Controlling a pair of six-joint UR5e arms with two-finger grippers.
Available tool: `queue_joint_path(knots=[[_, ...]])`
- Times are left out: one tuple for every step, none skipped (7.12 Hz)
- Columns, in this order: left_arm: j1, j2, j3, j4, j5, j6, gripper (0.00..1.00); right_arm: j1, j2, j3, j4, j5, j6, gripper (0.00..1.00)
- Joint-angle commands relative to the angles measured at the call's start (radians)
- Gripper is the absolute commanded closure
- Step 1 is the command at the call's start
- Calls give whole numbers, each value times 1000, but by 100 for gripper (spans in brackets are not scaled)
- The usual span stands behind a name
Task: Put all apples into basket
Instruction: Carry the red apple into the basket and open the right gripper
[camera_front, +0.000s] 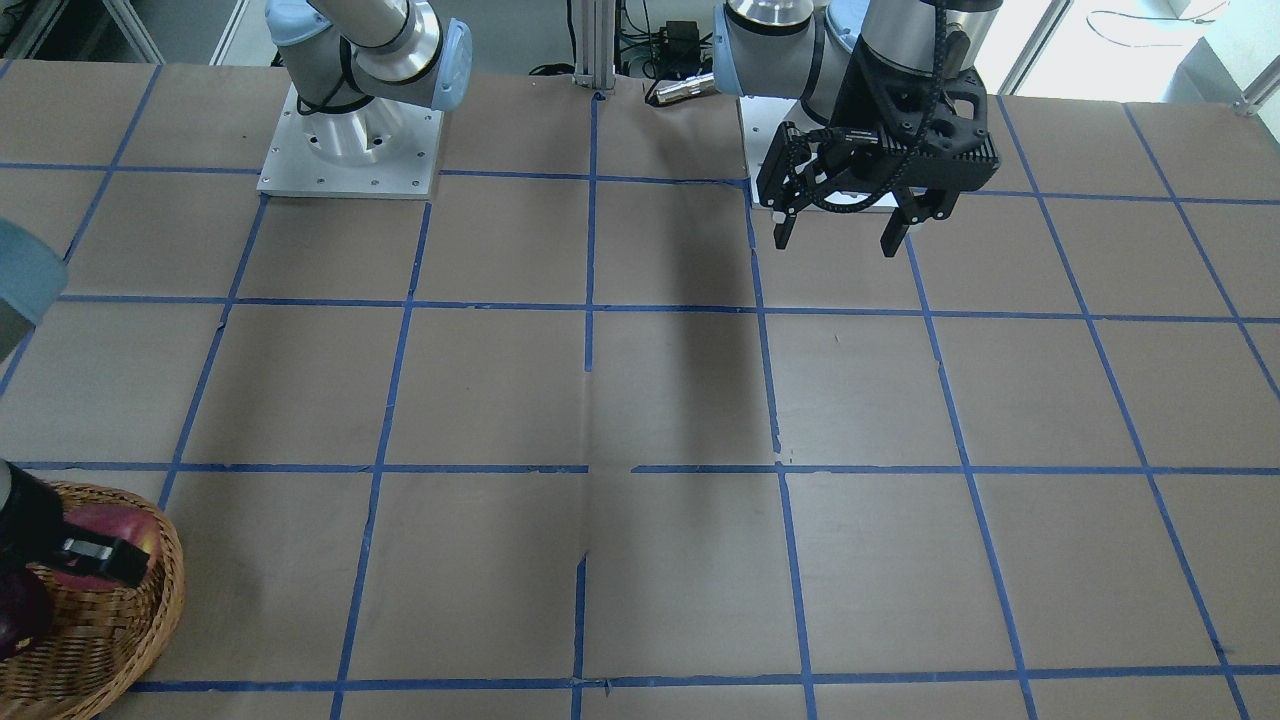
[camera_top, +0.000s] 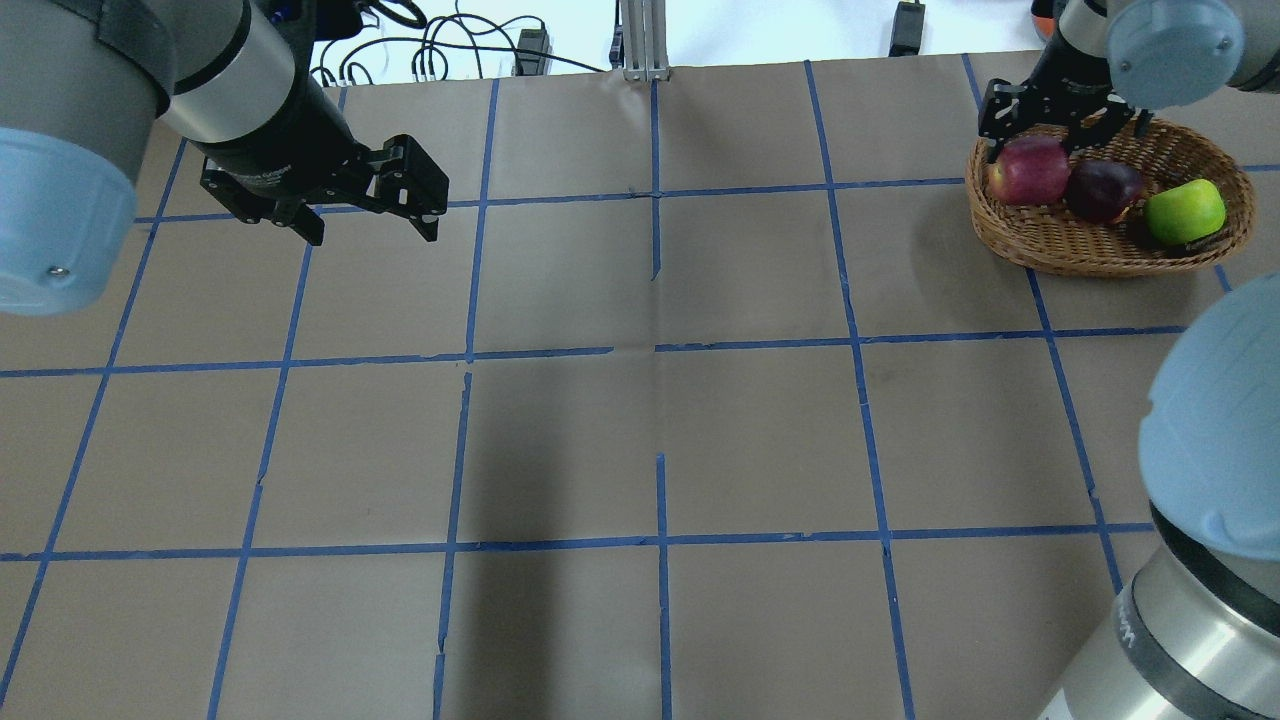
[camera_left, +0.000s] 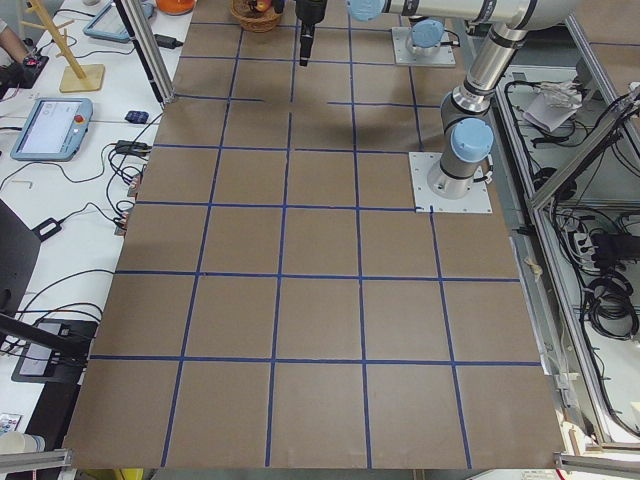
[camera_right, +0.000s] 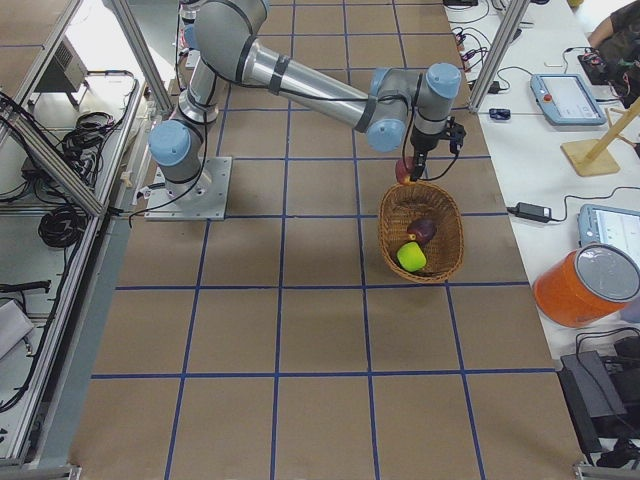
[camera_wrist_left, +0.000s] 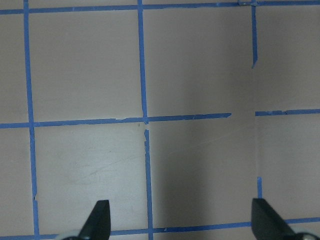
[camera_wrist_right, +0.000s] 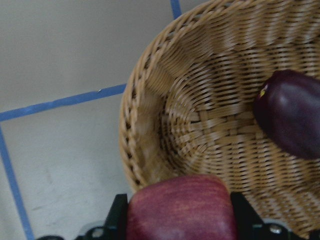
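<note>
The wicker basket (camera_top: 1100, 262) stands at the far right of the table. The dark purple apple (camera_top: 1103, 190) and the yellow-green apple (camera_top: 1185, 210) lie in it. My right gripper (camera_top: 1060, 120) is shut on the red apple (camera_top: 1028, 170) and holds it over the basket's left end. In the right wrist view the red apple (camera_wrist_right: 180, 210) sits between the fingers, above the basket's rim (camera_wrist_right: 131, 150), with the purple apple (camera_wrist_right: 290, 115) further in. My left gripper (camera_top: 365, 215) is open and empty, high over the far left of the table.
The brown table (camera_top: 660, 440) is marked in squares with blue tape. The left wrist view shows only bare paper and tape under the open left gripper (camera_wrist_left: 181, 220). The right arm's elbow (camera_top: 1215, 420) bulks at the near right. Both arm bases (camera_front: 350, 150) stand at the robot's side.
</note>
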Motion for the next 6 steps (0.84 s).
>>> queue_joint_path(knots=[[0,0,0,0,1,2,0,-40,65,-3,-109,-15,-84,100],[0,1,0,0,1,0,0,-40,73,10,-117,-12,-82,100],[0,1,0,0,0,0,0,-40,79,2,-117,-10,-78,54],[0,1,0,0,0,0,0,-41,79,1,-116,-6,-73,1],[0,3,0,0,0,0,0,-41,75,-3,-110,0,-72,0],[0,3,-1,0,0,0,0,-40,58,0,-93,-3,-72,0]])
